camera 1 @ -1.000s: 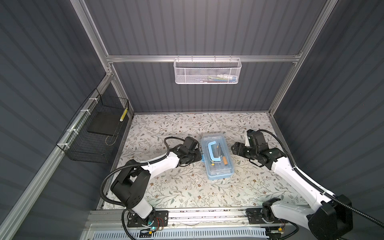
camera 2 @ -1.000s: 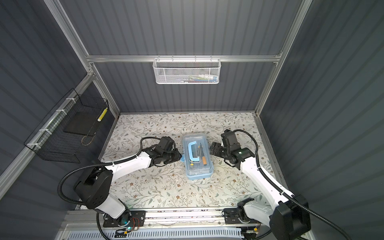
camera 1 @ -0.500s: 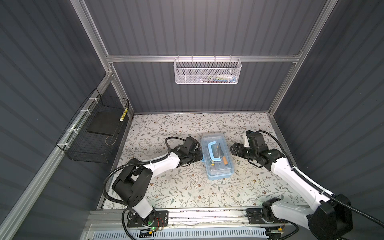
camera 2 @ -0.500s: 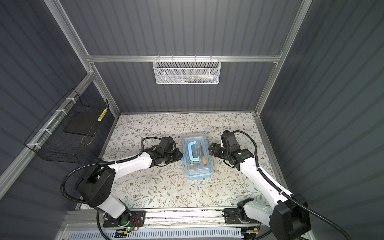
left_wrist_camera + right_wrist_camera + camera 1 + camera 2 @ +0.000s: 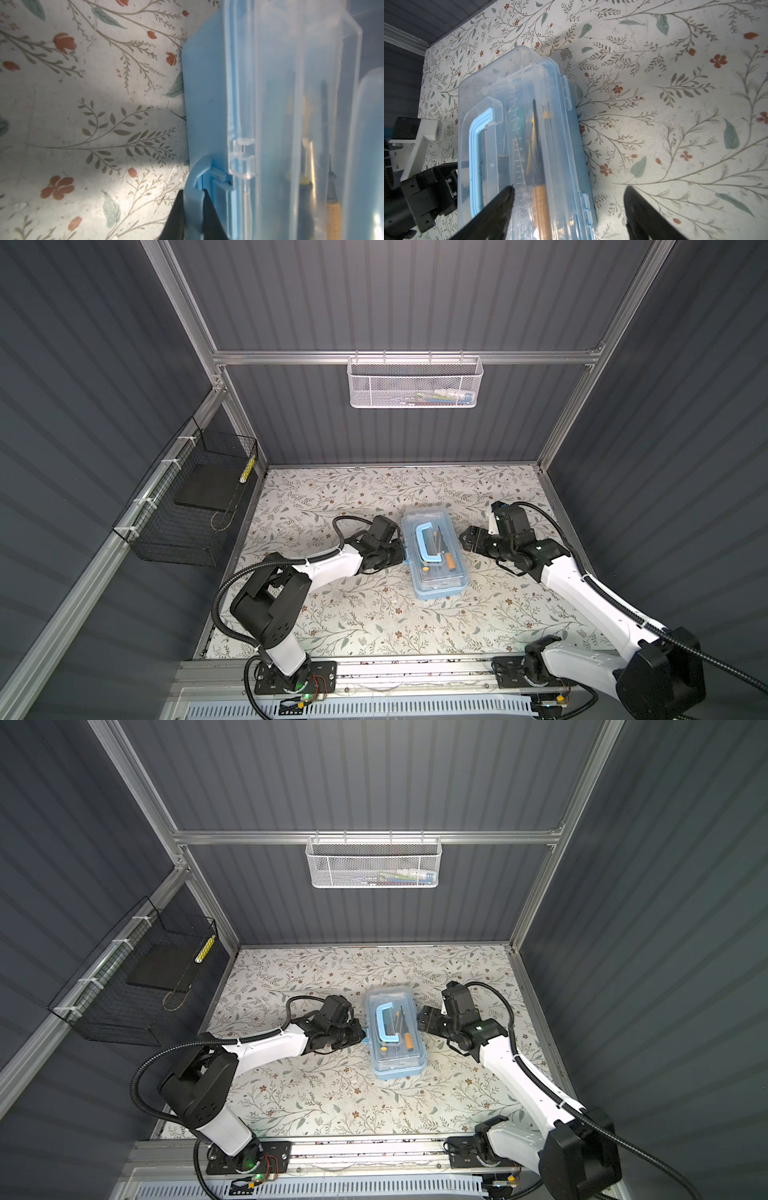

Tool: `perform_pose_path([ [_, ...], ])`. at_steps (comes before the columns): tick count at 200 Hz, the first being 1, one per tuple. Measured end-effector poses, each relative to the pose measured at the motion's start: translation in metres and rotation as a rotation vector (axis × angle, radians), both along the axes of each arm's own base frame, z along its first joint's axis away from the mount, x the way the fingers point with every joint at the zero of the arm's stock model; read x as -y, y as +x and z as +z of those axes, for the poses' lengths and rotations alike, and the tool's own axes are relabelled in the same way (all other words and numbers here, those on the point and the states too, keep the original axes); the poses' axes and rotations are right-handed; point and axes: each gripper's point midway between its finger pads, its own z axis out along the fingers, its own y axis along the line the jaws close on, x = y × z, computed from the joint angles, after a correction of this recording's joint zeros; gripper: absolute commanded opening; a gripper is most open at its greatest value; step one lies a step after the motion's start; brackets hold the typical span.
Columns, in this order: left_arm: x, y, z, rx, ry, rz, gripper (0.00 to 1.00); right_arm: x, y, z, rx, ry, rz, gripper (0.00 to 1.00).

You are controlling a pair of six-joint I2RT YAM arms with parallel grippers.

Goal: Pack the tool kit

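While the left gripper (image 5: 192, 200) pinches the latch (image 5: 199, 169), the spread right gripper (image 5: 569, 190) should brace the box (image 5: 517, 83).

My left hand (image 5: 193, 194) has pushed in from the desk's left edge until it meets the left long side of the tool kit box (image 5: 438, 572). A second ago its fingers (image 5: 176, 209) stood slightly apart at the box's latch. They have since drawn together and now pinch the blue latch (image 5: 196, 172) on that side. The arm behind it has stretched a little farther over the desk (image 5: 357, 614). My right hand (image 5: 466, 537) has stayed almost where it was, just off the box's right side.
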Motion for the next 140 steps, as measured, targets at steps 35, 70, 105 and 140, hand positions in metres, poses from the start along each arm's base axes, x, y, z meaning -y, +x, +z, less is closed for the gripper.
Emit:
perform_pose_path([
  [35,-0.005,-0.001,-0.003,-0.010,0.022,0.008,0.12,-0.001,0.000,-0.001,-0.004,0.003,0.002,0.82],
  [70,-0.006,-0.002,-0.003,-0.010,0.026,0.010,0.11,-0.001,-0.001,-0.005,-0.013,0.005,0.003,0.82],
  [105,-0.012,-0.002,0.002,-0.011,0.034,0.022,0.12,-0.003,-0.001,-0.006,-0.019,0.013,0.008,0.82],
  [140,-0.014,-0.003,0.010,-0.001,0.026,0.027,0.12,-0.007,-0.002,-0.007,-0.021,0.032,0.023,0.82],
])
